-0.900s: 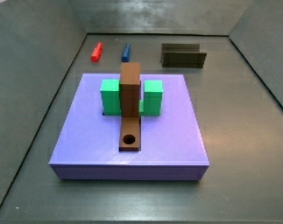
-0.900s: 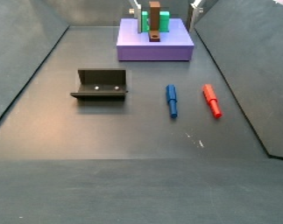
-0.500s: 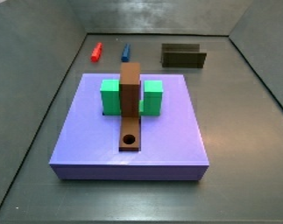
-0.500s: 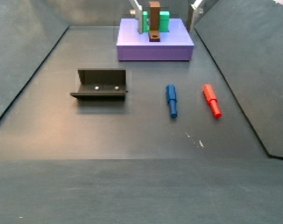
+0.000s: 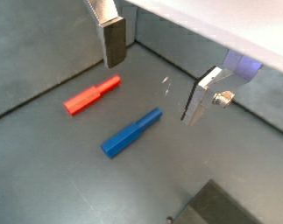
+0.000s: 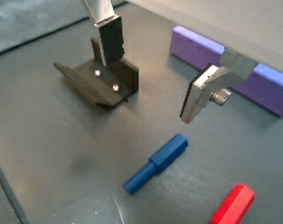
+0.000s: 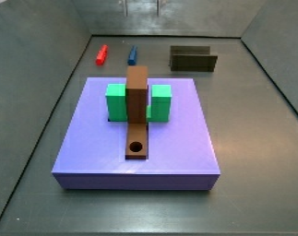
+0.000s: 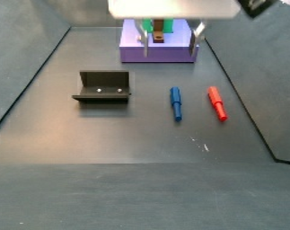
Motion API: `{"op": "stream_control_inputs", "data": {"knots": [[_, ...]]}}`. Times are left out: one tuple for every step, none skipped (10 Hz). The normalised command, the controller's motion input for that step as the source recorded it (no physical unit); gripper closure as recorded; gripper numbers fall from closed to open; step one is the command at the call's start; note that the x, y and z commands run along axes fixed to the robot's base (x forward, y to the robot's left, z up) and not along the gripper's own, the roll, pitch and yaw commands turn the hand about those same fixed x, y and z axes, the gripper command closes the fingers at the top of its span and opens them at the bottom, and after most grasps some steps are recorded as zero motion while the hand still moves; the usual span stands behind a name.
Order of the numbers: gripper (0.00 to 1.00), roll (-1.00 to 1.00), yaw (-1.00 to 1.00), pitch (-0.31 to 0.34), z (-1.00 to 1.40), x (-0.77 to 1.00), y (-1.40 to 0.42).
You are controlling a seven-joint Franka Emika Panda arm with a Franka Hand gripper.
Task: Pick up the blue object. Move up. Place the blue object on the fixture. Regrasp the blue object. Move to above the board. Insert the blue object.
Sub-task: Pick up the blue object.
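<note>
Nothing done yet: blue object (image 8: 176, 102) flat on the floor beside the red peg (image 8: 215, 103), right of the fixture (image 8: 104, 87), untouched. Gripper (image 5: 154, 78) above it, released, fingers wide, holding nothing. Pickup, fixture placing, regrasp and insertion into the board (image 7: 138, 136) all remaining.

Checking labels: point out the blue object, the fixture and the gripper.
blue object (image 8: 176, 102): side view, mid-shaft.
fixture (image 8: 104, 87): side view, back wall.
gripper (image 5: 155, 80): wrist view, above the floor, midway between open fingertips.
</note>
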Motion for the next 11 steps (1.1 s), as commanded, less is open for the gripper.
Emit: {"op": "stream_control_inputs", "data": {"knots": [[0.0,0.0,0.0,-0.123,-1.0,0.0,-0.38],[0.0,0.08,-0.13,-0.163,-0.99,0.0,-0.46],[0.0,0.14,-0.21,-0.187,-0.89,0.02,-0.53],[0.0,0.18,-0.17,-0.163,-0.87,0.0,-0.45],[0.0,0.12,-0.1,-0.21,-0.83,-0.05,-0.28],[0.0,0.07,0.0,-0.247,-0.78,-0.17,-0.02],[0.0,0.01,0.03,-0.246,-0.76,-0.09,-0.01],[0.0,0.06,0.02,-0.18,-0.68,-0.04,0.0],[0.0,0.13,0.01,-0.134,-0.51,-0.01,0.0],[0.0,0.19,0.0,-0.044,-0.38,0.0,0.0],[0.0,0.17,-0.07,0.0,-0.27,0.0,0.0]]}}
